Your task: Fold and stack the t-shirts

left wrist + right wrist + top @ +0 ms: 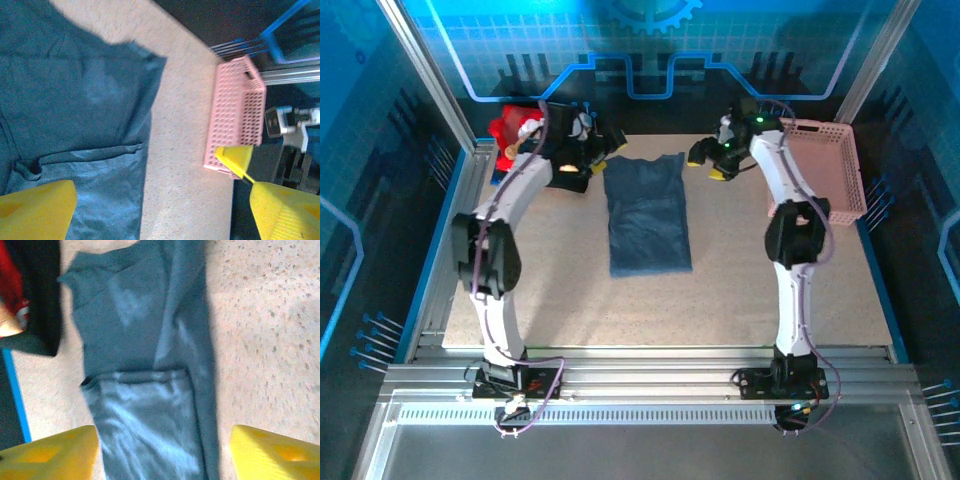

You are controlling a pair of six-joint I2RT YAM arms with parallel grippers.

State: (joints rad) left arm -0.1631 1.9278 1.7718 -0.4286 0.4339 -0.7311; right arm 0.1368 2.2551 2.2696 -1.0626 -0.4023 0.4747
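Observation:
A slate-blue t-shirt (pixel 648 212) lies folded into a long strip in the middle of the table, with its sleeve end toward the back. My left gripper (pixel 603 143) hovers open over the strip's back left corner. In the left wrist view the yellow fingers (pixel 35 210) stand wide apart above the shirt (pixel 65 100). By the back right corner my right gripper (pixel 705 160) is open too, and its fingers (pixel 45 455) are in the air to the right of the shirt (pixel 145 390) without holding it. A red t-shirt (pixel 512 130) and a black t-shirt (pixel 570 180) lie at the back left.
A pink lattice basket (pixel 825 165) stands at the back right edge, seen also as the basket (pixel 237 115) in the left wrist view. The aluminium frame (pixel 460 190) borders the table. Bare tabletop (pixel 650 310) lies in front of the shirt.

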